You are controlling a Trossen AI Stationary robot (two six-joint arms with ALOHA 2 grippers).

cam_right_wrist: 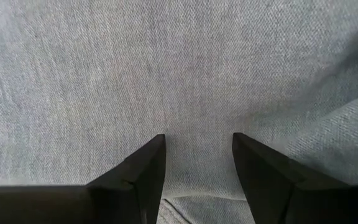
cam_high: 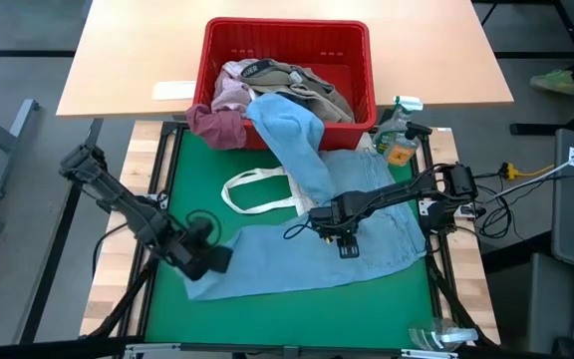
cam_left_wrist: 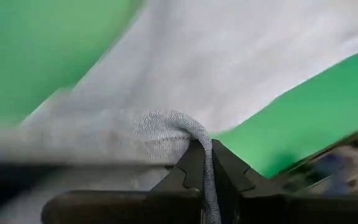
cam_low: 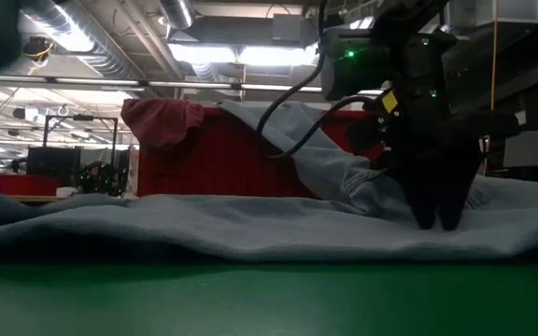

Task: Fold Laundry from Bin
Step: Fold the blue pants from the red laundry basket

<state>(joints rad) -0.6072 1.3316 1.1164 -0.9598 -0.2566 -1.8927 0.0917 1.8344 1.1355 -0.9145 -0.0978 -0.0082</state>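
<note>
- Light blue garment (cam_high: pixel 337 214) spread on green worktop (cam_high: pixel 172 194), upper part draped over red bin (cam_high: pixel 287 45) rim; no fold made yet.
- Left pincer (cam_left_wrist: pixel 207 163) clamped on garment edge; right pincer (cam_right_wrist: pixel 197 155) half open, tips on cloth.
- Remaining laundry (cam_high: pixel 267 85) left in bin; est. early stage.

A pale wooden rectangular tabletop (cam_high: pixel 287 60) is set over grey flooring (cam_high: pixel 13 90); bright ceiling light strips (cam_low: pixel 241 54) and silver ductwork (cam_low: pixel 101 51) are seen overhead.

We see a white tote bag (cam_high: pixel 257 191) lying flat on the green mat (cam_high: pixel 297 309), a spray bottle (cam_high: pixel 399 140) standing near the mat's far right corner, and a white paper (cam_high: pixel 174 90) on the wooden tabletop (cam_high: pixel 128 50).
</note>
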